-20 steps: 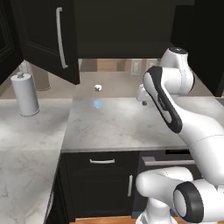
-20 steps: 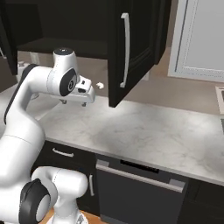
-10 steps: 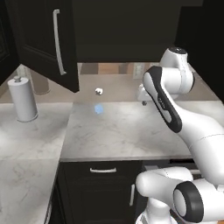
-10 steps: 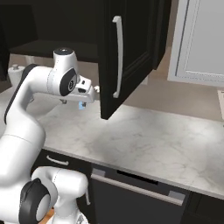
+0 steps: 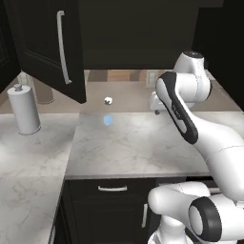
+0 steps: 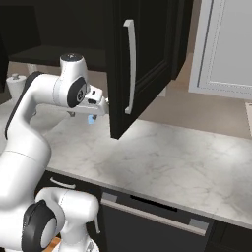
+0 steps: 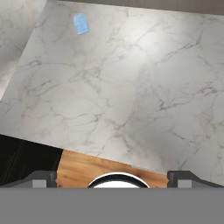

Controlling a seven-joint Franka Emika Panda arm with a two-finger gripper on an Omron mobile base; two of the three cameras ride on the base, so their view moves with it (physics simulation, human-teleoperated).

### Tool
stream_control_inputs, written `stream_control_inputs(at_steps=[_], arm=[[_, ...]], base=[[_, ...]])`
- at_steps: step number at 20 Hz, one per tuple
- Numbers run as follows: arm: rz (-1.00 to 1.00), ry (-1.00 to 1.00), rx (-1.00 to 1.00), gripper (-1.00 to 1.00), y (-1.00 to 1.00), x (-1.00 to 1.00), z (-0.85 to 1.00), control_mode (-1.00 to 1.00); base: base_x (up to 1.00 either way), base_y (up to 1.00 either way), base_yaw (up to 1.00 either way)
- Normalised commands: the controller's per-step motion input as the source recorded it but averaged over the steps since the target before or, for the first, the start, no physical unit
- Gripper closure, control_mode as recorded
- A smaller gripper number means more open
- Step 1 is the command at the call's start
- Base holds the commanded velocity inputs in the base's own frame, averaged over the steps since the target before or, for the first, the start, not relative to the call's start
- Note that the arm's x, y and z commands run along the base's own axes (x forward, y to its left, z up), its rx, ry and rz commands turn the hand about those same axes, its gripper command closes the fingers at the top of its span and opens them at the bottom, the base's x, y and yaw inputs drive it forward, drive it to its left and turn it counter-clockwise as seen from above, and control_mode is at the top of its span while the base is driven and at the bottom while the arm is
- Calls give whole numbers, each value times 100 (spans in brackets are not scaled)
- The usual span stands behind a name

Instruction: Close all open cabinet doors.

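Observation:
One black cabinet door (image 5: 45,52) with a vertical silver bar handle (image 5: 62,45) hangs open over the counter's corner, upper left in the left base view. In the right base view a second open door (image 6: 142,64) juts toward me at centre. Its lower edge is just right of my gripper (image 6: 98,106). The gripper (image 5: 155,102) hangs above the marble counter, left of this door and not touching it. In the hand view the gripper (image 7: 111,178) looks down on the counter, fingertips (image 7: 40,177) wide apart with nothing between them. Another dark door panel (image 5: 5,47) shows at the far left edge.
A paper towel roll (image 5: 24,109) stands on the left counter under the left open door. A small white object (image 5: 108,100) is on the wall and a blue patch (image 5: 107,120) lies at the back of the marble counter (image 5: 133,147). A pale window panel (image 6: 226,49) is at the right.
The whole picture has shifted, so the base has driven. The open doors now look nearer and larger in both base views. The arm's pose looks unchanged.

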Motion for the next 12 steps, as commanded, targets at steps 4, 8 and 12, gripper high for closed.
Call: stream_control_inputs(at_steps=[4,8,12], arm=[[0,0,0,-100,0,0,0,100],[0,0,0,-100,0,0,0,100],[0,-1,0,-100,0,-6,0,-100]], base=[[0,0,0],[0,0,0],[-3,0,0]])
